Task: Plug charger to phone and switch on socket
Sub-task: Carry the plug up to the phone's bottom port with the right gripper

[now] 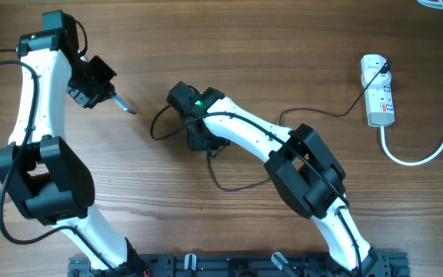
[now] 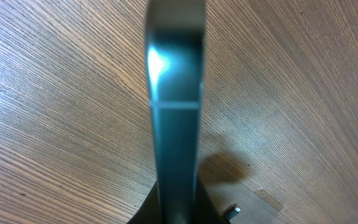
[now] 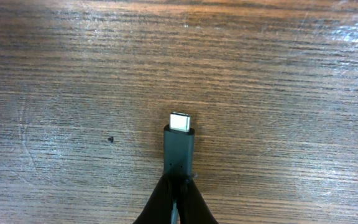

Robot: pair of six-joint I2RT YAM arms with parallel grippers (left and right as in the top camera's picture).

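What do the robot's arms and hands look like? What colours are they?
Both arms are smooth white tubes joined by chunky black blocks. The left arm and right arm each carry thin black cables. The left hand and right hand are black. A small green light glows by the right hand's wrist.

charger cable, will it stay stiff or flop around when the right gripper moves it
Likely floppy: the charger lies in loose loops. Only the short connector tip looks rigid, pinched in the right gripper.
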